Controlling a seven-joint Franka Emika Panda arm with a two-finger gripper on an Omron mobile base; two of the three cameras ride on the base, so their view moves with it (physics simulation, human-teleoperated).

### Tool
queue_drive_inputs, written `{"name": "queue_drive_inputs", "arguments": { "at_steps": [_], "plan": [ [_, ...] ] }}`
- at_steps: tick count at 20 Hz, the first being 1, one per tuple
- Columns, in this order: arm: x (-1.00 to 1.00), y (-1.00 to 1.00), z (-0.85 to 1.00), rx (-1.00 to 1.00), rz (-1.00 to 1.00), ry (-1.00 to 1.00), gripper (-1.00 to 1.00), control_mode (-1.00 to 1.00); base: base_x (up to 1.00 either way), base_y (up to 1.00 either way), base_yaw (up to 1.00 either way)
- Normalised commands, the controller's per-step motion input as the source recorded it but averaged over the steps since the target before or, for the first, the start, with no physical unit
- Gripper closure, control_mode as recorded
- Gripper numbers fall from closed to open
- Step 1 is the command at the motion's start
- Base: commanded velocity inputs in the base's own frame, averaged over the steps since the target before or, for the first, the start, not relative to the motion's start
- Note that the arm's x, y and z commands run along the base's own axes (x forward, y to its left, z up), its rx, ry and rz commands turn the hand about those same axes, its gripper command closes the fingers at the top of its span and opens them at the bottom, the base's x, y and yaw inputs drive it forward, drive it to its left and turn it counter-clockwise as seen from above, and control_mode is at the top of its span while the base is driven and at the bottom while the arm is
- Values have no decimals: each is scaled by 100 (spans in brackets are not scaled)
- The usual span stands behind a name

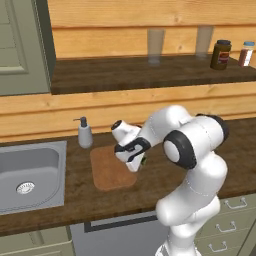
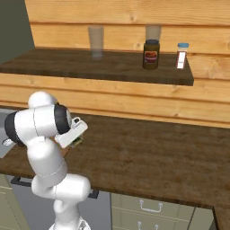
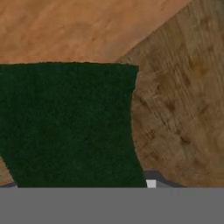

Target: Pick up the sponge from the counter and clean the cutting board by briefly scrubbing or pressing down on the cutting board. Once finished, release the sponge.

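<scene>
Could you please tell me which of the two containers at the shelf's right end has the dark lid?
The squat brown jar with the dark lid; the slim white bottle beside it, nearer the shelf's end, has a pale blue cap.

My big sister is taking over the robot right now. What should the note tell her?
Gripper: low over the right edge of the cutting board, with the sponge right at its tips; it looks shut on the sponge, though the fingers are hidden.
Sponge: its dark green top sits close in the hand view, with board and counter behind it.
Cutting board: flat on the counter, between the sink and the arm, soap bottle just behind it.
Done: sponge picked up and brought to the board.
Left: press or scrub the board briefly, then let go.
</scene>
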Motion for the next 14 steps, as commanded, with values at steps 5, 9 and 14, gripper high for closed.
{"name": "queue_drive_inputs", "arguments": {
  "at_steps": [5, 9, 14],
  "plan": [
    [3, -100, -1, 5, -23, 5, 100, -100, 0, 0, 0],
    [1, -100, -38, 1, -13, 2, -100, -100, 0, 0, 0],
    [-1, -33, -11, 2, -2, -4, -100, -100, 0, 0, 0]
  ]
}}
